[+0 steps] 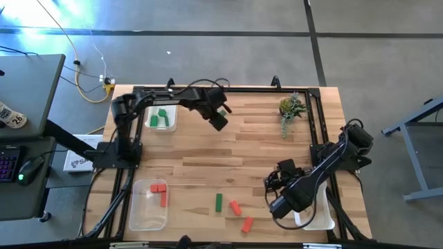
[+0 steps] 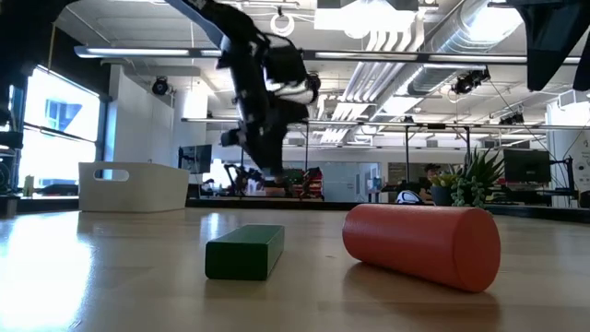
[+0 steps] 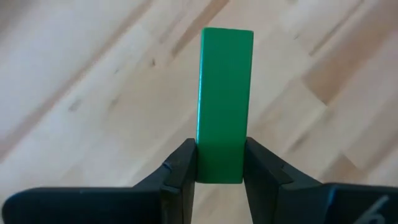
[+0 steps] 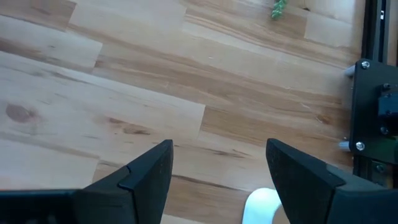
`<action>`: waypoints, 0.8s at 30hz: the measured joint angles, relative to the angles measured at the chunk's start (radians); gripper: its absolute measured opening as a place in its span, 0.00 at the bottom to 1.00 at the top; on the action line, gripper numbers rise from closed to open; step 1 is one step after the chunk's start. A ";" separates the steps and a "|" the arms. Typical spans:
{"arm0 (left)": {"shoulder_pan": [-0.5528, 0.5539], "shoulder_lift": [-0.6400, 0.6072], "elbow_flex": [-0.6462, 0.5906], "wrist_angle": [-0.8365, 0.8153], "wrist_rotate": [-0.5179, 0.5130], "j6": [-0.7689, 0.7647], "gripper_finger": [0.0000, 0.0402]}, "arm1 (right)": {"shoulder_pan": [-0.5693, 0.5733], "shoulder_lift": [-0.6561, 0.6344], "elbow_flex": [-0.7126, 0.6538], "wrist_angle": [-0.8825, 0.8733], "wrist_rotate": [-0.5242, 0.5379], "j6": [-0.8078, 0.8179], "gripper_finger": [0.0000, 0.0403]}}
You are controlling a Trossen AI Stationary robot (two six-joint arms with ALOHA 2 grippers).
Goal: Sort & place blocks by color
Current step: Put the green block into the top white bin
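My left gripper is shut on a green bar block and hangs over the far middle of the table, beside the far-left tray, which holds green blocks. The near-left tray holds red-orange blocks. One green bar and two red-orange blocks lie flat on the near middle of the table. In the low view the green bar and a red-orange block lie close to the camera. My right gripper is open over bare wood at the near right. My left gripper pinches the green bar by one end, one finger on each long side. The bar runs on along the fingers and sticks out well past their tips. It is lifted clear of the table.
A small green plant stands at the far right. A white tray lies at the near right, partly under my right arm. A black frame rail runs along the table's edges. Bare wood spreads across the table's middle.
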 joint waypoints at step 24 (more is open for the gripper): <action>0.168 -0.612 -0.295 -0.420 -0.130 -0.087 0.20 | -0.002 0.000 0.000 0.211 -0.001 -0.053 0.61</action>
